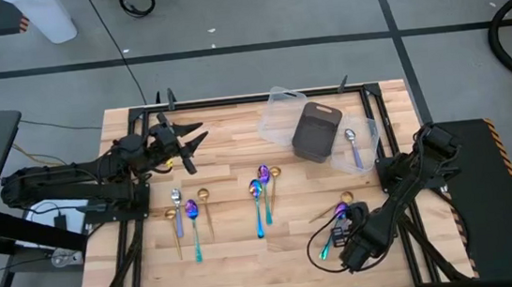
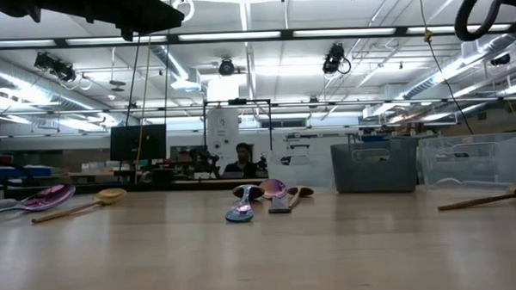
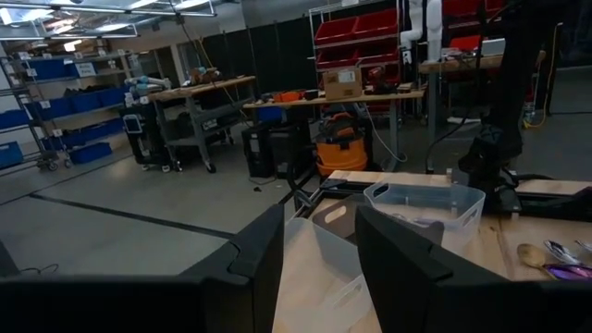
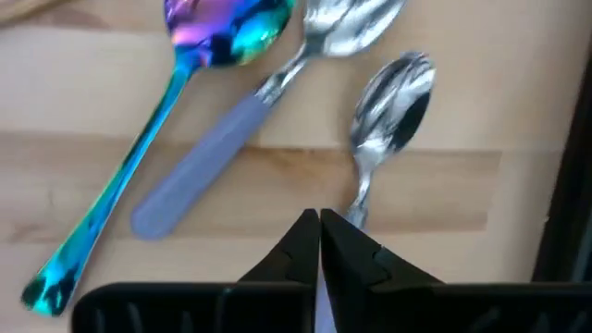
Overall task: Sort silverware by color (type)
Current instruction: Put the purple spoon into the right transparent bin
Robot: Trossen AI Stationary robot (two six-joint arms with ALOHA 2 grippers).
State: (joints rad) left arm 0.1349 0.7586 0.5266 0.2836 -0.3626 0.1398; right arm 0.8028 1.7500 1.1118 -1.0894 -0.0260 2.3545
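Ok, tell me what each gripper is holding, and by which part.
The right gripper is empty, above a silver spoon with a lavender handle. The left gripper is open and empty.

Both arms were dark, jointed, matte. Left arm (image 1: 71,175) carried a small yellow mark near its wrist. Right arm (image 1: 401,186) trailed looping black cable.

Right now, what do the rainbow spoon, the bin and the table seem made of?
Rainbow spoon: likely metal with an iridescent coating, given its mirror-like purple-to-teal sheen. Bin: dark and matte, probably plastic. Table: wood, with pale planks and visible grain.
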